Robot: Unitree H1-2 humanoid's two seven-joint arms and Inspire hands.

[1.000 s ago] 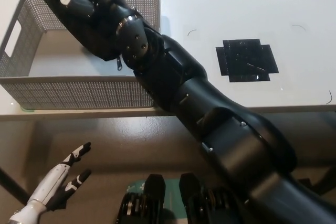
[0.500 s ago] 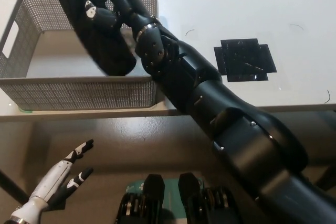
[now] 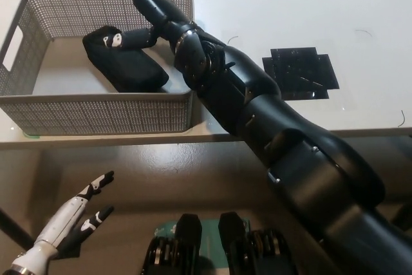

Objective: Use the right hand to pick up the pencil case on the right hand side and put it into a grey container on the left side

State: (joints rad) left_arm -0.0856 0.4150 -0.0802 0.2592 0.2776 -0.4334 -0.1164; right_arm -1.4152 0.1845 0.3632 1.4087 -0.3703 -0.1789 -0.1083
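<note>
The black pencil case [image 3: 125,66] lies on the floor of the grey mesh container [image 3: 96,114], toward its right half. Over the container's right part my black right hand [image 3: 145,20] is open, fingers spread. One finger stretches toward the far rim and another reaches left, with its tip on or just above the case's left end. The case is not gripped. My white left hand [image 3: 74,220] rests low at the picture's lower left, below the table edge, open with fingers apart.
A flat black square patch [image 3: 301,73] lies on the white table [image 3: 290,4] to the right of my arm. The container has a handle slot [image 3: 13,46] in its left wall. The table's front edge [image 3: 360,132] runs across the middle of the picture.
The right hand carried the pencil case down into the container, then let go and spread its fingers. The case now lies on the container floor. The left hand has barely moved.
</note>
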